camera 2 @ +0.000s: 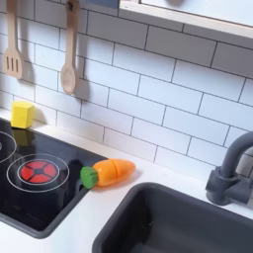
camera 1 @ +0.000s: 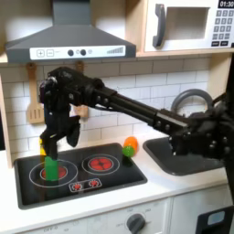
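Observation:
In the first exterior view my black gripper (camera 1: 58, 143) hangs over the left burner of the toy stove (camera 1: 110, 178), fingers pointing down and spread apart with nothing between them. Just below it a small green upright object (camera 1: 50, 170) stands on that burner, apart from the fingertips. A yellow block (camera 2: 22, 114) sits by the tiled wall behind the stove; it peeks out beside the gripper (camera 1: 42, 148). An orange carrot with a green end (camera 2: 109, 173) lies on the counter off the stove's right edge (camera 1: 130, 146).
A wooden spatula (camera 2: 12, 49) and spoon (camera 2: 67, 59) hang on the wall. The red right burner (camera 2: 38, 170) is bare. A dark sink (camera 2: 188, 227) with a grey faucet (camera 2: 232, 168) lies to the second exterior view's right. A range hood (camera 1: 69, 41) overhangs the stove.

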### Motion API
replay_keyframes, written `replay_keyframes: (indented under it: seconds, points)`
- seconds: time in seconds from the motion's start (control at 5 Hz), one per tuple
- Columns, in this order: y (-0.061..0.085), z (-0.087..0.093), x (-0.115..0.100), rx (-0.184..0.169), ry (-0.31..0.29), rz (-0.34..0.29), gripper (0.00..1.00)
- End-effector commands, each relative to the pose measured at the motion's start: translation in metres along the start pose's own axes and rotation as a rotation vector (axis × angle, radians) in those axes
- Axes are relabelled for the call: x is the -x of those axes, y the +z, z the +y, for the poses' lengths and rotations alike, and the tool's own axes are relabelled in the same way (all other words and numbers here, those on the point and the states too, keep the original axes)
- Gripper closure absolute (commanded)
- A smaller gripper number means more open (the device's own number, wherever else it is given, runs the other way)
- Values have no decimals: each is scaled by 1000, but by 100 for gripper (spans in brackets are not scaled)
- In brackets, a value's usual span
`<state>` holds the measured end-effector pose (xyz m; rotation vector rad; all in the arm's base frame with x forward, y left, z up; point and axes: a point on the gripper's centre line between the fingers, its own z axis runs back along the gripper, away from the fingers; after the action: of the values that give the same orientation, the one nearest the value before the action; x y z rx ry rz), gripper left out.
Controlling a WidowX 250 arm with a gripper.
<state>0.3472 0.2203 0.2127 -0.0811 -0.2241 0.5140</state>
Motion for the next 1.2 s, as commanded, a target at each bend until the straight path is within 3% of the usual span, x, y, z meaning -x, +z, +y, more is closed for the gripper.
replay_keyframes:
  seconds: [0.0, 0.2, 0.4, 0.6, 0.8, 1.0]
  points:
    - [2, 12, -8, -31, -5, 1, 0]
    - [0, 29, -8, -37, -21, 32, 0]
    - [-1, 35, -11, -19, -30, 47, 0]
    - [-2, 41, -9, 75, -87, 110, 0]
    - [-3, 53, -9, 93, -176, 111, 0]
    - [0, 60, -7, 90, -207, 96, 0]
